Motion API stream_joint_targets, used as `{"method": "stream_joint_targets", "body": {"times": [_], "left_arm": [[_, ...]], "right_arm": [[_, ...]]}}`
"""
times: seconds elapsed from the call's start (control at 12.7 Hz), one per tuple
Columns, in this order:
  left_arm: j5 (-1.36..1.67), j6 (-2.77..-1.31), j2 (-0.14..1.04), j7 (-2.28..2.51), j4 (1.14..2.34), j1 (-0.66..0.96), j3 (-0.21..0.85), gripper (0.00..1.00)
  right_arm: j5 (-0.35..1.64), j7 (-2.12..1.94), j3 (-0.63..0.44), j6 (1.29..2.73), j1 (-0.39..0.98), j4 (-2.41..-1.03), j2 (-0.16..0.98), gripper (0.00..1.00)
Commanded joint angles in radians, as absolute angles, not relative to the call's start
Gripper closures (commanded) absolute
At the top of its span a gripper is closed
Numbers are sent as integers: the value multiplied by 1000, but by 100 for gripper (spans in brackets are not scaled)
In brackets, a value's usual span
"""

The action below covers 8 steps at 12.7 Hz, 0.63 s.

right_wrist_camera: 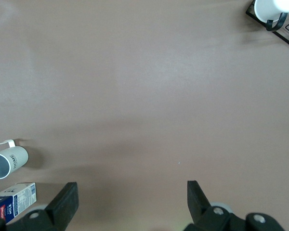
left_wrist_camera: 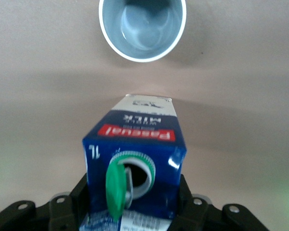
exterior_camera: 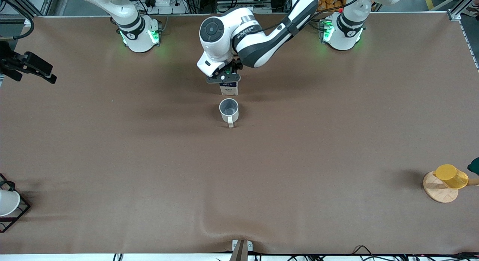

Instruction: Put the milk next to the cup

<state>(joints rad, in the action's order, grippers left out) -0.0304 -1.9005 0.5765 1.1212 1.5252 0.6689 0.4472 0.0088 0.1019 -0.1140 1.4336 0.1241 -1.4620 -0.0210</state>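
While the left gripper (exterior_camera: 224,78) sits down over the top of the small dark blue gable-top milk carton (exterior_camera: 228,89), its black fingers flank the carton's upper sides, but whether they press it or stand just off it cannot be told. Only the carton's white lower part shows below the gripper in the front view; the left wrist view gives its red label band and round green cap. It stands upright on the brown table (exterior_camera: 299,149), just beside the pale beige mug with a grey inside (exterior_camera: 228,110), which is nearer the front camera, handle toward that camera; a narrow gap parts them. Far from the mug, the right gripper (right_wrist_camera: 130,204) waits with fingers spread wide, holding nothing. At the table's edges a white cup in a black wire rack (exterior_camera: 9,203) is cut off, and a yellow cup (exterior_camera: 451,176) rests on a wooden disc (exterior_camera: 438,190).
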Motion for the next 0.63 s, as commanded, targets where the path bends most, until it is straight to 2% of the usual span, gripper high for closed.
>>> {"method": "stream_joint_targets", "body": {"times": [0.0,0.24,0.55], "left_arm": [[-52,-1891,577,1144,1506,666,431,0],[-49,-1850,540,1146,1500,657,430,0],[-49,-1789,433,1144,1497,606,429,0]], "right_arm": [[40,95,-101,1414,103,-1436,-12,0],[41,95,-101,1413,103,-1436,-14,0],[41,95,-101,1414,103,-1434,-12,0]]}}
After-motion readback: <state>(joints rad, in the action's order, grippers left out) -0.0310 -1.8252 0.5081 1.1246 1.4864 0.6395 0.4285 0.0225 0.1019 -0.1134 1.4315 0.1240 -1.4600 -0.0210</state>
